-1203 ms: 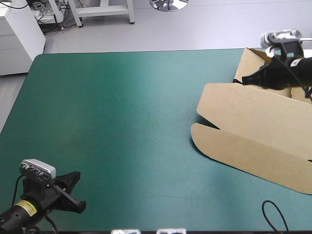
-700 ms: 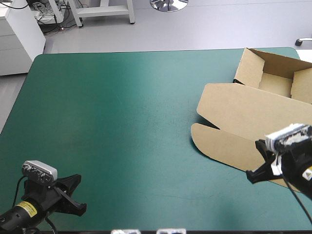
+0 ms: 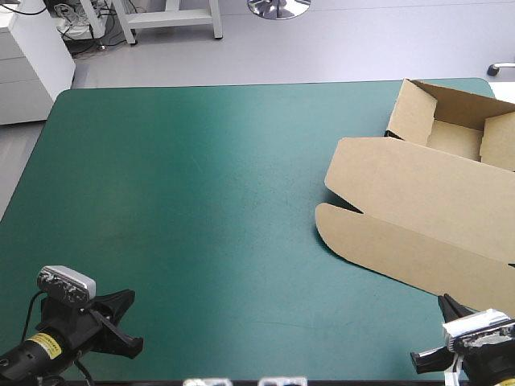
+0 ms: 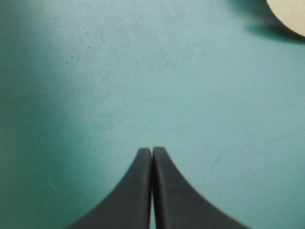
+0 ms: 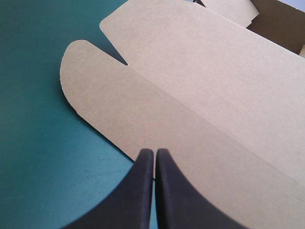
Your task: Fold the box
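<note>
While the box [image 3: 418, 201] stays put, the right jaws have retreated.

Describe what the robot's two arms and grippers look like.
The left gripper and the right gripper each have two broad black fingers, curved like fins and tapering to narrow tips. The left arm is black, with a small yellow label near its wrist.

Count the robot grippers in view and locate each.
2. The left gripper, shut, is at the table's near-left corner; the right gripper, shut, at the near-right corner by the box.
</note>
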### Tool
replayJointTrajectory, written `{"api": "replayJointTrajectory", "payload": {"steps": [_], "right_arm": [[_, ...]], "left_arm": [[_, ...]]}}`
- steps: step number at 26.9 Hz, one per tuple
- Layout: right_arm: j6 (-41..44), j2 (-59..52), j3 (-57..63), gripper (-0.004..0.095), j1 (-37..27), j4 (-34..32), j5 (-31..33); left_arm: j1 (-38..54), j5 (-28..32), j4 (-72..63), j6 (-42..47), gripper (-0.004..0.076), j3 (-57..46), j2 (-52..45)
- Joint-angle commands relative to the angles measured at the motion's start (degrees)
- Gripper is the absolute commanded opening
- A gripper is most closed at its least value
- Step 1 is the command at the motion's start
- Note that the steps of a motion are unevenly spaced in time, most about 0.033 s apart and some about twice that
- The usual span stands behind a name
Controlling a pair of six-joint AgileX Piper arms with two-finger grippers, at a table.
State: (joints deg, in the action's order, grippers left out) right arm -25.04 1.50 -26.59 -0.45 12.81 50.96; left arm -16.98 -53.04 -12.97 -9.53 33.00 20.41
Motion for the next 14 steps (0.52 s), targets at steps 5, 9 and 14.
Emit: {"api": "replayJointTrajectory", "payload": {"steps": [5, 9, 14], "right_arm": [[0.4, 0.6, -1.1, 0.0, 0.1, 0.4, -2.2], [0.4, 0.6, -1.1, 0.0, 0.1, 0.4, -2.2], [0.4, 0.6, -1.1, 0.0, 0.1, 0.4, -2.2]], "left_arm": [[-0.1, 1.9, -1.1, 0.1, -0.001, 1.5, 0.5], [-0.1, 0.8, -1.1, 0.1, -0.001, 1.5, 0.5], [-0.1, 0.2, -1.1, 0.1, -0.001, 1.5, 0.5]]}}
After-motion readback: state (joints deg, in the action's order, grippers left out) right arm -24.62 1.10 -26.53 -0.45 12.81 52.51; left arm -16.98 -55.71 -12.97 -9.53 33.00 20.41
